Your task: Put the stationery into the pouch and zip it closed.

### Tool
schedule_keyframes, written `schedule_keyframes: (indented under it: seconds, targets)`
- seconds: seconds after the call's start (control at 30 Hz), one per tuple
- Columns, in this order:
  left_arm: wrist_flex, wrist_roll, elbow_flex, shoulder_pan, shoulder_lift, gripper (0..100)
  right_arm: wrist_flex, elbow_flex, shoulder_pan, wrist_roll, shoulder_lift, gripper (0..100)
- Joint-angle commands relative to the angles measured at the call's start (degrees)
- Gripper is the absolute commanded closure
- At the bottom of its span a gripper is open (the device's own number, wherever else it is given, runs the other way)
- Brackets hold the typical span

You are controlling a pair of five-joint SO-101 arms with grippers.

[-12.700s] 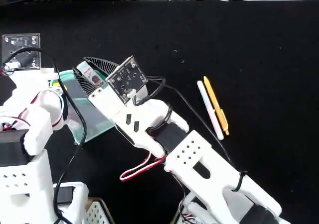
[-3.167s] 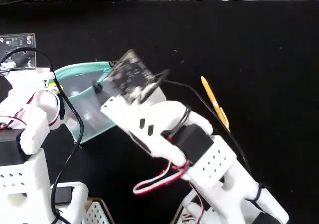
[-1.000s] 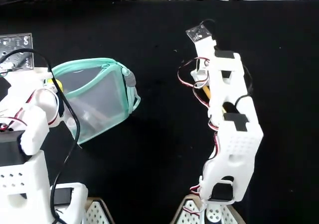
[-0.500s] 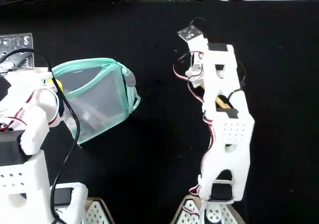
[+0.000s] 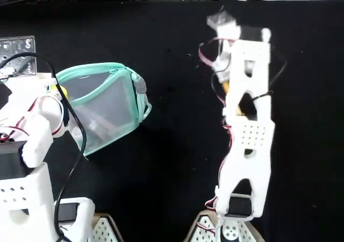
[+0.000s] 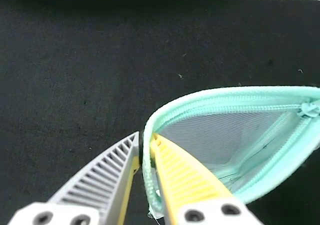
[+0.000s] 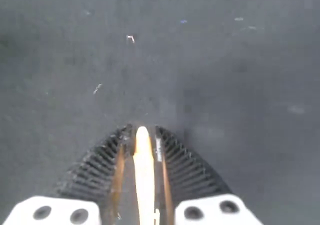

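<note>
pouch of mint-green mesh (image 5: 105, 105) lay unzipped, its rim pinched between the jaws of the left gripper (image 6: 145, 141). right gripper (image 7: 142, 131) stood open around a slim orange plastic pen (image 7: 143, 170), well apart from it; best carried level, tip toward the mouth.

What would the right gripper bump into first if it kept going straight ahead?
Probably just the black cloth-covered table. The right gripper, open around a thin orange pen, points at bare cloth; how far off is hard to judge.

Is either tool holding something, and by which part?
Left tool pinches the pouch by its open zipper rim. Right tool holds nothing; the orange pen lies lengthwise between its fingers.
</note>
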Motion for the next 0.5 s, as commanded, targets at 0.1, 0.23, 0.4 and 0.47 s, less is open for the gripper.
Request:
schedule_keyframes:
  seconds: [0.1,0.23,0.4,0.47]
  targets:
    - [0.62,0.0,9.98,0.57,2.02,97,2.02,1.71,-0.26,-2.9,-26.33,98.6]
    - [0.62,0.0,9.98,0.66,2.02,97,2.02,10.68,-5.98,-3.08,-41.01,98.6]
    - [0.62,0.0,9.98,0.66,2.02,97,1.67,21.41,-16.0,-6.51,-61.41,98.6]
    - [0.62,0.0,9.98,0.66,2.02,97,1.05,24.4,-20.66,-8.79,-69.58,98.6]
